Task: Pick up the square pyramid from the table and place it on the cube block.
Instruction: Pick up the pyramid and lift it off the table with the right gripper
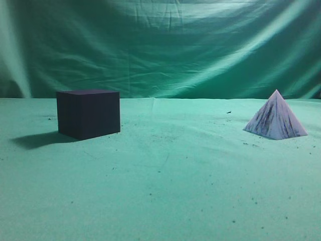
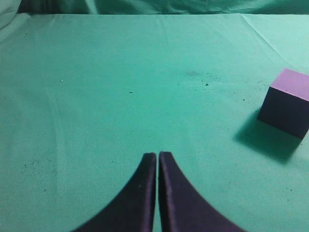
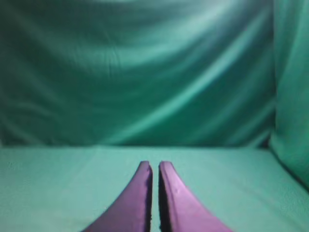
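Observation:
The square pyramid (image 1: 276, 118), pale lilac-white with dark streaks, stands upright on the green table (image 1: 165, 191) at the right. The dark cube block (image 1: 88, 113) stands at the left, well apart from it. In the left wrist view the cube (image 2: 287, 103) sits at the right edge, far to the right of my left gripper (image 2: 158, 155), which is shut and empty over bare cloth. My right gripper (image 3: 155, 166) is shut and empty, pointing at the backdrop. The pyramid is out of both wrist views. Neither gripper shows in the exterior view.
A green cloth backdrop (image 1: 160, 45) hangs behind the table and wraps round the right side (image 3: 292, 96). Small dark crumbs (image 2: 200, 76) speckle the cloth. Open cloth lies between the cube and the pyramid.

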`<state>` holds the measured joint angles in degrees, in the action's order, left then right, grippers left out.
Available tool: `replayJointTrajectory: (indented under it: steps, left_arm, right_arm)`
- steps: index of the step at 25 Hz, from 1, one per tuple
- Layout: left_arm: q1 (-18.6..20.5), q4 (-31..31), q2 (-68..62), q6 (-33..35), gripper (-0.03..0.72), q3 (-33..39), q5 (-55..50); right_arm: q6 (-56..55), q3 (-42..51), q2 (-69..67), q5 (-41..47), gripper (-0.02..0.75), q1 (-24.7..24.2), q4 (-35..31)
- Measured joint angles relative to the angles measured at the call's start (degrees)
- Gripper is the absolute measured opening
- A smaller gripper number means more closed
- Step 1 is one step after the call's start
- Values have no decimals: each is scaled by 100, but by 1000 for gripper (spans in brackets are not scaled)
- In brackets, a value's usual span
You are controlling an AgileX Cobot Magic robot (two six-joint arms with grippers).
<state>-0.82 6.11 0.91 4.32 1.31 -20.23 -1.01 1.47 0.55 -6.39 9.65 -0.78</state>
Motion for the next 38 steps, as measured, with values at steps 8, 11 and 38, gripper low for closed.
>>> replayJointTrajectory:
  steps: [8, 11, 38]
  left_arm:
    - [0, 0, 0, 0, 0, 0, 0]
    - [0, 0, 0, 0, 0, 0, 0]
    - [0, 69, 0, 0, 0, 0, 0]
  right_arm:
    - [49, -1953, -1152, 3100, 0, -9, -41]
    - [49, -2635, -2215, 4363, 0, -9, -191]
    - [240, -6041, -8553, 5699, 457, 1657, -173]
